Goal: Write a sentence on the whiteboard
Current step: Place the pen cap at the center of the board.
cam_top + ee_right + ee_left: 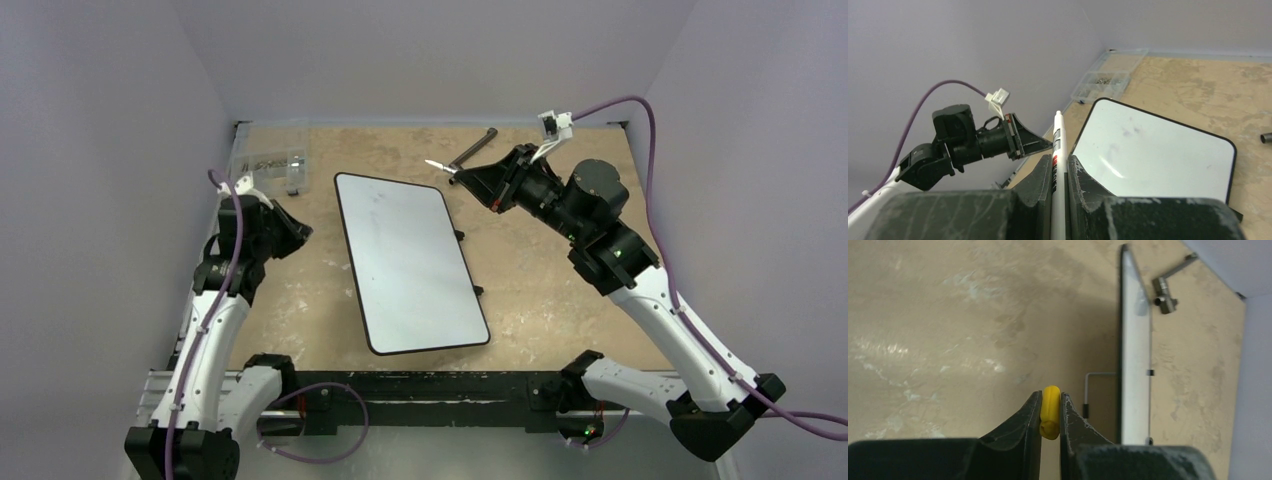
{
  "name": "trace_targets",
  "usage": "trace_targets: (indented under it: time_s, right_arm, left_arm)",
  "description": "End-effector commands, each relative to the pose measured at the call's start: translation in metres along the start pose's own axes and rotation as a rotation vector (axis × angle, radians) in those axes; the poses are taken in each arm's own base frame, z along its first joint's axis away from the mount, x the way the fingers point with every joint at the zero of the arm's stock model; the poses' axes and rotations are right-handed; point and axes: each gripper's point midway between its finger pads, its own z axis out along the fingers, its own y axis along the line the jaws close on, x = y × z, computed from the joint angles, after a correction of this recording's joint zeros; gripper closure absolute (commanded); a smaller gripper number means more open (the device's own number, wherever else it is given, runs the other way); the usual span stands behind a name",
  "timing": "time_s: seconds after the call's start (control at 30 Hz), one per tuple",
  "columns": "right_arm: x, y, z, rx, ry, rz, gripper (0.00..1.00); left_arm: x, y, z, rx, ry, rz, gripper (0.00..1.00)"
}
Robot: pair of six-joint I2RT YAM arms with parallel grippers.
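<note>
Whiteboard (410,260): propped up at a slant at the middle of the table (560,290), long side running from 11 to 5 o'clock; white face with faint grey smudges.
Left gripper (1050,395): at the board's 9 o'clock, off its edge; fingers pinched nearly together on a yellow cap (1050,412).
Right gripper (1059,159): at the board's 1 o'clock, raised above the table; fingers clamped narrow on a white marker (1058,135), which sticks out beyond them.
Clear parts box (270,163): table's 11 o'clock corner.
Metal tool (476,148): table's 12 o'clock edge, just beyond the right gripper.
</note>
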Motion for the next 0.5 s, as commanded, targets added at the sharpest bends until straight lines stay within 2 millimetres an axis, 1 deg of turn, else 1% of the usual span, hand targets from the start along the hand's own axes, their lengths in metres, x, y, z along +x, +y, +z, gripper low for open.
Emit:
trace_targets:
  time_s: [0.0, 0.1, 0.2, 0.43, 0.47]
  right_arm:
    - [0.0, -0.01, -0.016, 0.043, -0.024, -0.075, 1.0]
    - [0.008, -0.012, -0.02, 0.036, -0.002, -0.086, 1.0]
    - [0.012, -0.015, -0.024, 0.047, 0.0, -0.093, 1.0]
    - [0.011, -0.019, -0.03, 0.063, -0.009, -0.131, 1.0]
    - [0.012, -0.02, -0.031, 0.067, -0.008, -0.134, 1.0]
  left_arm:
    - [0.005, 0.035, 0.026, -0.117, -0.09, -0.116, 1.0]
    - [0.023, 0.052, 0.044, -0.164, -0.061, -0.162, 1.0]
    - [0.031, 0.061, 0.055, -0.178, -0.068, -0.211, 1.0]
    - [0.048, 0.08, 0.068, -0.22, -0.072, -0.236, 1.0]
    - [0.05, 0.081, 0.069, -0.224, -0.066, -0.239, 0.98]
